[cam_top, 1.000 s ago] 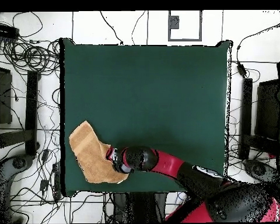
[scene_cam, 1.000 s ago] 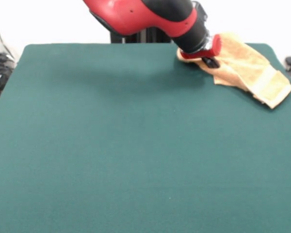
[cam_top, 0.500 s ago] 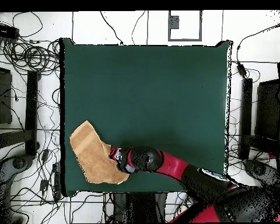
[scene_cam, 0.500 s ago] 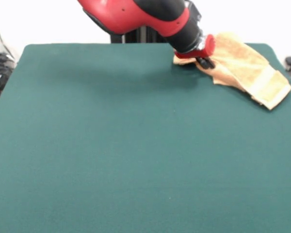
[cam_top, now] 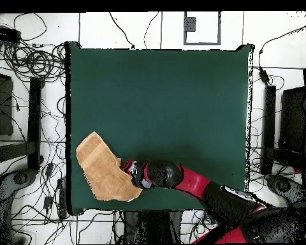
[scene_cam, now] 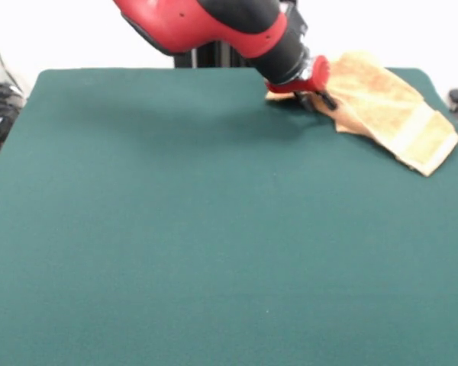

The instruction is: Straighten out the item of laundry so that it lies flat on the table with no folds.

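Towel (scene_cam: 389,107) sits upper right of front frame, near table (scene_cam: 214,252) corner; in overhead it's lower left (cam_top: 104,169), close to table edge (cam_top: 181,96). Shape is irregular, not a clean rectangle: narrow tapering end toward gripper, wider end w/ pale band stripe at far right in front view. Looks doubled over itself, w/ a fold line running along the length; so judged not flat yet. Gripper (scene_cam: 309,90) at towel's left tip in front view, low on the cloth; in overhead (cam_top: 131,173) it meets towel's right edge. Red flange + dark tips visible, tips right at the towel edge, but jaws are open, not closed on fabric, just resting against it. Arm comes in from top of front frame, angled down right. Progress: early to mid, by my read. Towel is out of a heap and roughly laid out, but at least one layer is lapped over and outline is skewed. Left to do: get a corner/edge in hand, pull lapped layer open, spread to full rectangle. Rest of table bare in both views, so plenty of room toward centre to drag it open.
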